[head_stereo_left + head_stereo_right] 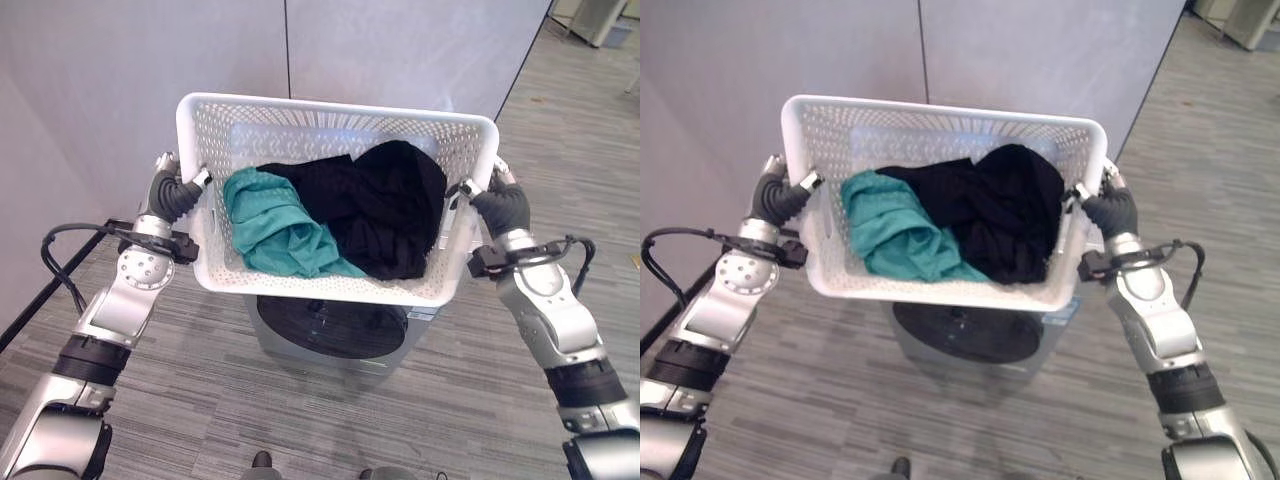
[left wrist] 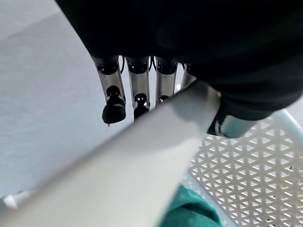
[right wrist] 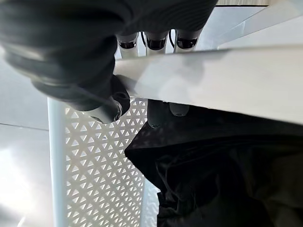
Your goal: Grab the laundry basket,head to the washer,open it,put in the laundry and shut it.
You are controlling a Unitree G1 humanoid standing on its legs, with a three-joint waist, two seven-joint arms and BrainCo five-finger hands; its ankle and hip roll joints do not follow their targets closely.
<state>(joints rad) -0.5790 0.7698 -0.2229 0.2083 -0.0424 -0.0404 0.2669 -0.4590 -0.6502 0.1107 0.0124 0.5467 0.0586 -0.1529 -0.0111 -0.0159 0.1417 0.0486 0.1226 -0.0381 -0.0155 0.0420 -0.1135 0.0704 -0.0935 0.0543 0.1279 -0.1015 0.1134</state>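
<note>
I hold a white perforated laundry basket point(image 1: 330, 108) up in front of me, one hand on each side rim. My left hand point(image 1: 172, 195) grips the left rim point(image 2: 142, 156), its fingers point(image 2: 113, 90) curled over it. On the other side, my right hand point(image 1: 500, 208) is shut on the rim point(image 3: 213, 80), with fingertips point(image 3: 158, 113) hooked inside the basket. A teal garment point(image 1: 280, 225) and a black garment point(image 1: 385, 205) lie in it. Directly below the basket stands the grey washer point(image 1: 330, 335), its dark round door facing me and shut.
A grey partition wall point(image 1: 200, 50) rises right behind the washer, with a dark floor rail point(image 1: 40, 300) along its base at the left. Wood-look floor point(image 1: 570, 140) stretches away to the right.
</note>
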